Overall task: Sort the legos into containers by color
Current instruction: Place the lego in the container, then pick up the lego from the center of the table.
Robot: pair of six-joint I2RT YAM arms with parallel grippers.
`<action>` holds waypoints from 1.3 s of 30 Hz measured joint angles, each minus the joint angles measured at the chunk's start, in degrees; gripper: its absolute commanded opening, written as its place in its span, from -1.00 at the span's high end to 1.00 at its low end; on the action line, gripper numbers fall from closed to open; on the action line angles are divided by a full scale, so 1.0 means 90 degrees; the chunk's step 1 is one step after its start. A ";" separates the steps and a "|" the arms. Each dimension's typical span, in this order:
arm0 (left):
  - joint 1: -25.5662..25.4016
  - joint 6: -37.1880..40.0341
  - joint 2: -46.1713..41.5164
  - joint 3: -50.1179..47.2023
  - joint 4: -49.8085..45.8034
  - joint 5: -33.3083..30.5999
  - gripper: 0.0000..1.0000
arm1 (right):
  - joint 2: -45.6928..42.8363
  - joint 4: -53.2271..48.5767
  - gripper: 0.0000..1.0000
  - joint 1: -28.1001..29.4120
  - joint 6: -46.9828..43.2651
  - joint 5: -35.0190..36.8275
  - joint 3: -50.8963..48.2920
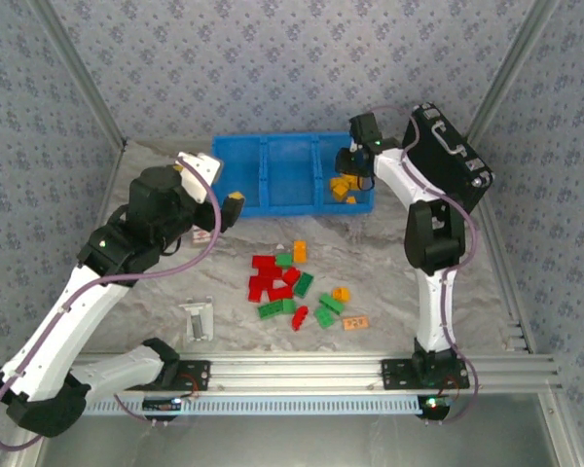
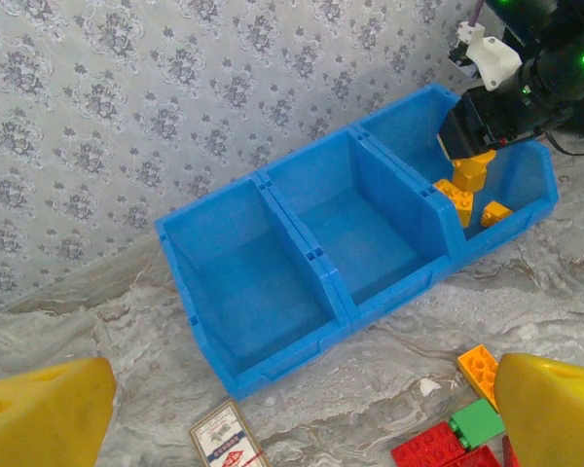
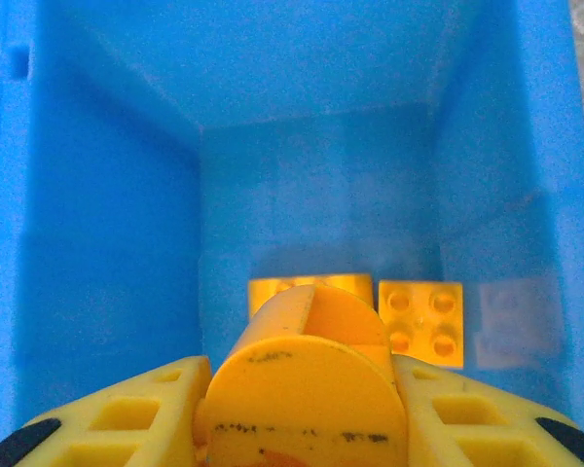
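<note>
My right gripper [image 3: 307,418] is shut on a rounded orange-yellow lego [image 3: 311,379], held inside the right compartment of the blue tray [image 3: 107,195]. Below it lie orange-yellow legos [image 3: 421,321] on the compartment floor. From above, the right gripper [image 1: 353,165] hangs over that compartment's orange bricks [image 1: 343,187]. My left gripper [image 1: 229,206] stands open and empty by the tray's [image 1: 292,209] front left corner. Its yellow fingertips [image 2: 39,413] frame the left and middle compartments [image 2: 282,355], which hold nothing. Red, green and orange legos [image 1: 292,287] lie in a loose pile at mid-table.
A black case [image 1: 448,156] leans at the back right beside the right arm. A printed card [image 2: 226,438] lies in front of the tray's left end. A grey-white bracket [image 1: 199,318] sits front left, and a pale-orange tag [image 1: 355,322] lies by the pile.
</note>
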 measured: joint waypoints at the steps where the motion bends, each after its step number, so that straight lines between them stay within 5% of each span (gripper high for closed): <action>1: 0.0000 -0.0002 0.0012 0.0010 -0.0002 0.0002 -1.00 | 0.0053 -0.0002 0.07 -0.0024 -0.0005 -0.0032 0.0075; 7: 0.0000 -0.0002 0.0204 0.0177 -0.0063 0.0058 -1.00 | 0.0070 0.0051 -0.45 -0.0029 -0.0163 -0.0155 0.0121; 16: 0.0000 -0.0053 0.0172 0.0274 -0.0197 0.0223 -1.00 | -0.2108 0.0415 -0.41 0.0270 -0.0277 -0.0143 -0.2611; 24: 0.0002 -0.0126 -0.0102 0.0121 -0.0194 0.0294 -1.00 | -0.4201 0.0622 -0.37 0.1591 0.0192 0.0126 -0.4507; 39: 0.0000 -0.0396 -0.0532 -0.0277 -0.0095 0.0627 -1.00 | -0.2499 0.1693 -0.46 0.2543 0.0602 -0.0090 -0.4940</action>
